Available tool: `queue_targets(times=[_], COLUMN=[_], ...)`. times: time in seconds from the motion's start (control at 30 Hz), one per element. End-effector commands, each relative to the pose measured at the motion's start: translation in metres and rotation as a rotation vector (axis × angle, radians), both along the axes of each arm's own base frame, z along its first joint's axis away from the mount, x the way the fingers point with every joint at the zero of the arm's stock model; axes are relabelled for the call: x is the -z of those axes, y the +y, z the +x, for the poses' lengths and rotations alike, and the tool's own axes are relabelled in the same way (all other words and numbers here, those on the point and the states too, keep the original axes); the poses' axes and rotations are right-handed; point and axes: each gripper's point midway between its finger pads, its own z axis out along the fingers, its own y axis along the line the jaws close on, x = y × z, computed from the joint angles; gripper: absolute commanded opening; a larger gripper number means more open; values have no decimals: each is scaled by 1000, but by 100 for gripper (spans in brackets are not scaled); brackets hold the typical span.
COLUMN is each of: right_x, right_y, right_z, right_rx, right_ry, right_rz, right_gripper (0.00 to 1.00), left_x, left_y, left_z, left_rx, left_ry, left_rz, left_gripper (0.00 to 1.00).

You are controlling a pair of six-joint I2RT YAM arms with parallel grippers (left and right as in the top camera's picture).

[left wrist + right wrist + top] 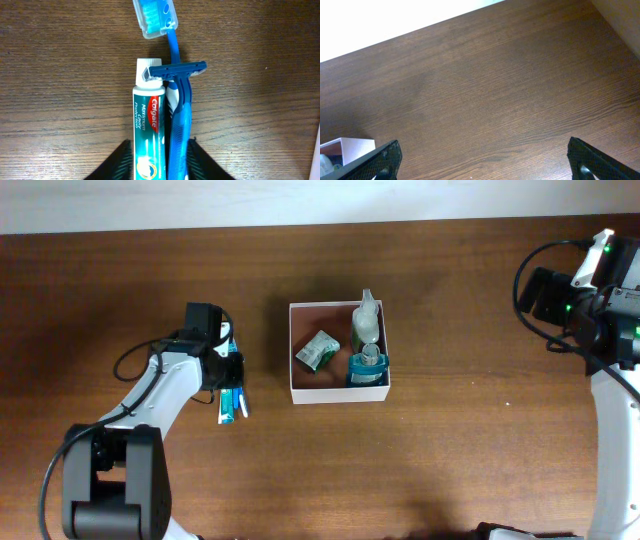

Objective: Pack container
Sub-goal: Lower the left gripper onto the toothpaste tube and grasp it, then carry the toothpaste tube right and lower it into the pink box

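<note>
The container [340,394], a square white-walled box with a reddish-brown inside, sits mid-table. It holds a green-and-white packet [318,351], a clear bottle [366,325] and a blue bottle [367,368]. My left gripper [227,372] is left of the container, low over the table. In the left wrist view its fingers [160,152] hover over a Colgate toothpaste tube [148,115] and a blue razor [181,100], with a blue toothbrush [156,17] lying between them. My right gripper [482,160] is open and empty at the far right; the container's corner [355,146] shows at its left.
The right arm [590,290] stands at the table's right edge. The left arm's base [110,480] is at the front left. The table's back edge meets a white wall [395,20].
</note>
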Motion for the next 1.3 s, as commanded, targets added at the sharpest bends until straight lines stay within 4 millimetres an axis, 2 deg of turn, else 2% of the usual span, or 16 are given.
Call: queue_targets(times=[0.0, 0.3, 0.63, 0.87, 0.97, 1.1, 1.27], right_x=[0, 0, 0, 0, 0, 0, 0], right_y=[-1, -1, -1, -1, -1, -1, -1], right_z=[1, 1, 1, 1, 1, 1, 1], right_rx=[5, 5, 5, 5, 5, 5, 5], right_ry=[-3, -3, -3, -3, -3, -3, -3], right_rz=[9, 9, 9, 9, 9, 9, 9], right_gripper=[99, 99, 99, 99, 99, 99, 99], left_x=[-1, 4, 38, 41, 41, 36, 15], left_y=[4, 10, 10, 11, 12, 19, 32], left_z=[0, -1, -2, -3, -3, -1, 2], left_rx=[3, -7, -6, -6, -8, -18, -37], left_ry=[-7, 4, 68, 76, 75, 75, 82], left_rz=[17, 50, 58, 63, 69, 108, 189], left_gripper=[32, 31, 31, 31, 20, 12, 6])
